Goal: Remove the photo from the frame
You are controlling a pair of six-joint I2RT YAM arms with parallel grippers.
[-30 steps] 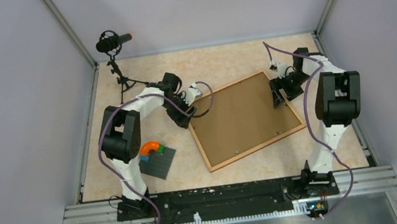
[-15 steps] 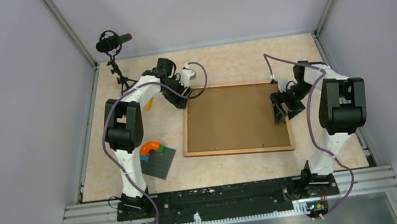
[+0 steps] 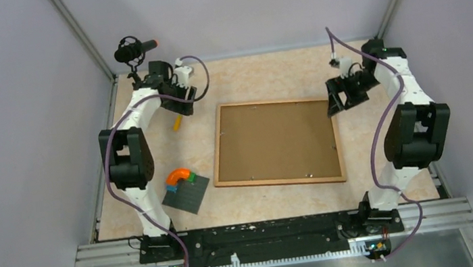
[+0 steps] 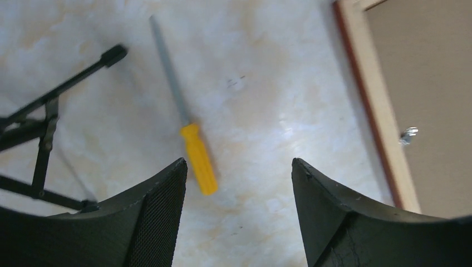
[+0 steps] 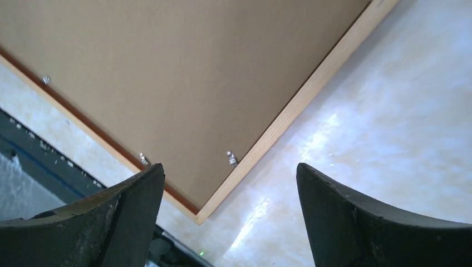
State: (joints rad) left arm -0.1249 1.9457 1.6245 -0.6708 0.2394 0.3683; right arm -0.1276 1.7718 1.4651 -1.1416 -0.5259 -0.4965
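Frame [image 3: 276, 143] between left claw [image 4: 238, 162], right claw [image 5: 229, 166]

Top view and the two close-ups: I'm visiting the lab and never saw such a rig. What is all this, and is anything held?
The top view looks down on two robot arms bolted at the near edge of the table. The other two pictures come from cameras on their wrists; the dark shapes at the bottom are each arm's own fingers. The left end effector hangs open by a yellow-handled screwdriver; the right end effector hangs open near the far right corner of the frame. Neither holds anything. The frame lies face down, brown back and small metal clips up, so the photo is hidden. Also there: a microphone on a stand and a grey baseplate with an orange arch.
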